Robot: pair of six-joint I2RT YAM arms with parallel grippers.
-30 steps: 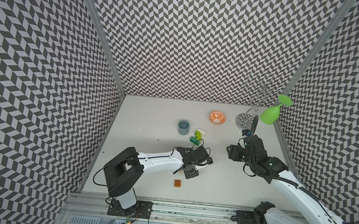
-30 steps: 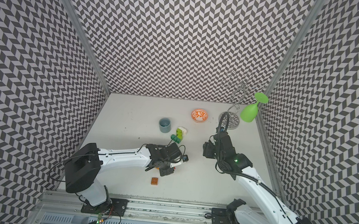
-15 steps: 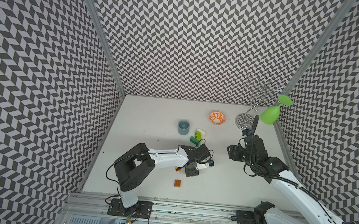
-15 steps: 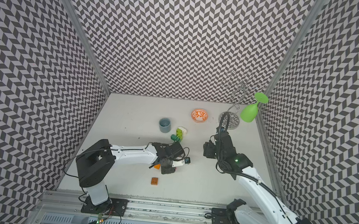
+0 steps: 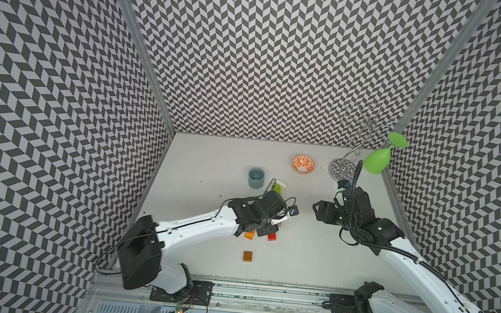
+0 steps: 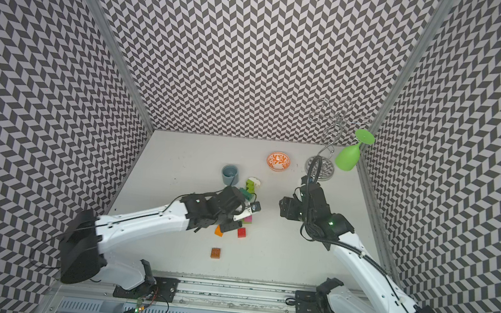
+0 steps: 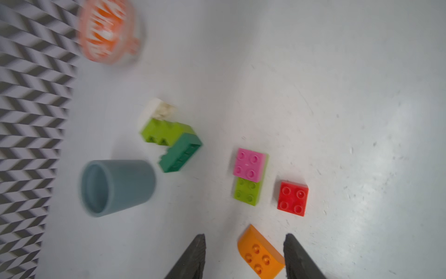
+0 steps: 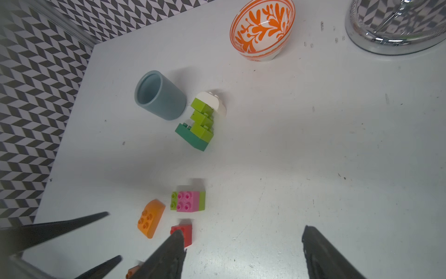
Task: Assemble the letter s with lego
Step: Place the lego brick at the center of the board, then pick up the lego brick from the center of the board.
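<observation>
Lying between the parted fingers of the left gripper point(image 7: 245, 235), an orange brick point(image 7: 259, 256) with one rounded side is seen studs-up on the table point(image 5: 210, 166). It sits closer to one finger point(image 7: 299, 256), and whether that finger touches it cannot be told, since both are cut off at the edge of the left wrist view. Nothing is clamped. Just beyond the fingertips a square red brick point(image 7: 292, 198) is set. Just beside it, a pink brick point(image 7: 249, 164) is seated on one end of an oblong lime green brick point(image 7: 247, 194), whose other four studs are left bare. Farther off, close to the upright grey-blue cup point(image 7: 115, 187), a joined cluster point(image 8: 201, 120) of white, lime green and dark green bricks is found. A lone brown brick point(image 5: 247, 256) is placed nearer the front rail, apart from the rest. The right gripper point(image 8: 241, 229) is held off to the side of the bricks, its fingers spread wide with nothing between them. The table is white and lightly scuffed. Toward its far side an orange-patterned bowl point(image 8: 261, 29) and a chrome wire stand point(image 8: 395, 26) are set, and a green glass point(image 5: 377, 161) is hung bowl-down on the stand. The space is enclosed on three sides by walls point(image 5: 284, 57) covered in a black-and-white chevron pattern.
</observation>
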